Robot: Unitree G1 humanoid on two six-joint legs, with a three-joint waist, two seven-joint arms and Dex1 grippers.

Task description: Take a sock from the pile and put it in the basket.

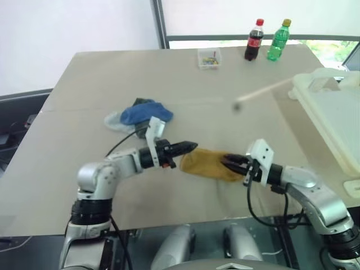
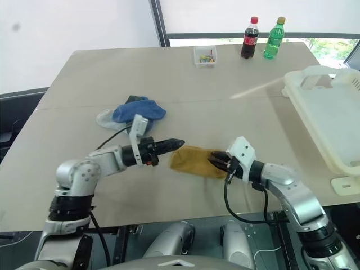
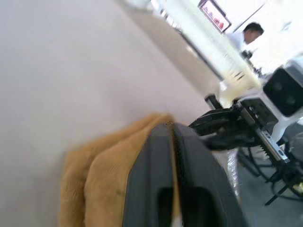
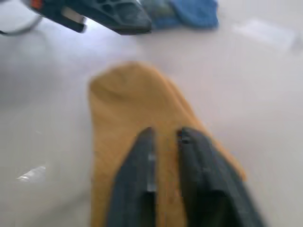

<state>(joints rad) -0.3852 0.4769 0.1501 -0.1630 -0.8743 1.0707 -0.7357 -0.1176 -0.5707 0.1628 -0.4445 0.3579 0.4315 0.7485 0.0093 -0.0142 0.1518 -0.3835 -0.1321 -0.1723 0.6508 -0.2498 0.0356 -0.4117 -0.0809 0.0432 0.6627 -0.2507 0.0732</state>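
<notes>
A mustard yellow sock point(image 1: 205, 163) lies flat on the table between my two grippers. My left gripper point(image 1: 193, 147) points level at the sock's left end; in the left wrist view its fingers point(image 3: 151, 156) are pressed together, and the sock lies just beyond and under them. My right gripper point(image 1: 228, 162) rests over the sock's right end with a narrow gap between its fingers point(image 4: 137, 170), through which the yellow cloth shows. The pile point(image 1: 140, 115) of blue, dark and pale socks sits behind the left arm. At the table's right edge stands the cream-white basket point(image 2: 315, 76).
At the table's far edge stand a cola bottle point(image 1: 254, 40), a green bottle point(image 1: 278, 41) and a small clear box point(image 1: 208, 58). A person point(image 3: 248, 33) sits in the background of the left wrist view.
</notes>
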